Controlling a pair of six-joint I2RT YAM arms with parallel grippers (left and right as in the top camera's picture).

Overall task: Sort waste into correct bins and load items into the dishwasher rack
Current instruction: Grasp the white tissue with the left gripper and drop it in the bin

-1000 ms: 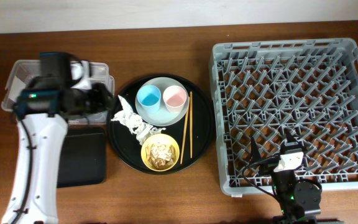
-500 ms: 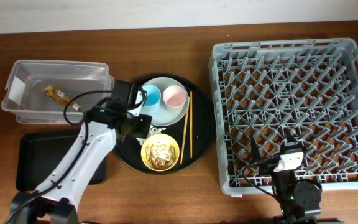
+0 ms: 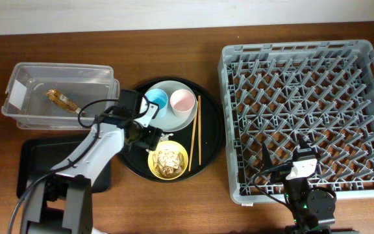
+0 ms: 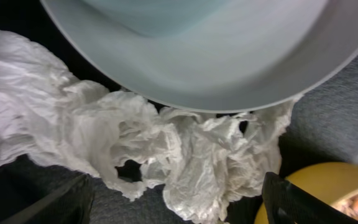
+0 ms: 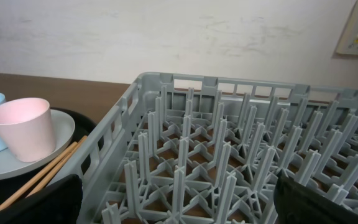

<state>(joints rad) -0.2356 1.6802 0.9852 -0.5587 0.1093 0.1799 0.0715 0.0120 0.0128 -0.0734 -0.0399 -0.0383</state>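
My left gripper (image 4: 173, 208) is open, its fingers either side of the crumpled white paper (image 4: 166, 149) on the round black tray, between the grey-white plate (image 4: 229, 68) and the yellow bowl (image 4: 319, 193). In the overhead view the left gripper (image 3: 148, 134) hides the paper. The brown-gold wrapper (image 3: 62, 99) lies in the clear tub (image 3: 28, 78). The blue cup (image 3: 156, 100) and pink cup (image 3: 182, 100) stand on the plate (image 3: 171, 120). Chopsticks (image 3: 195, 130) lie beside it. The yellow bowl (image 3: 167, 160) holds food scraps. My right gripper (image 5: 179, 208) is open above the rack's (image 5: 241, 137) front edge.
The shallow black rectangular tray (image 3: 34, 169) lies at the front left, partly under my left arm. The round black tray (image 3: 210, 140) sits between the tub and the dishwasher rack (image 3: 307, 104). The right wrist view also shows the pink cup (image 5: 23, 127) and chopsticks (image 5: 39, 174).
My left arm has swung from above the clear tub to the right and come down over the paper on the round tray. The wrapper now shows in the tub. The right arm has not moved.
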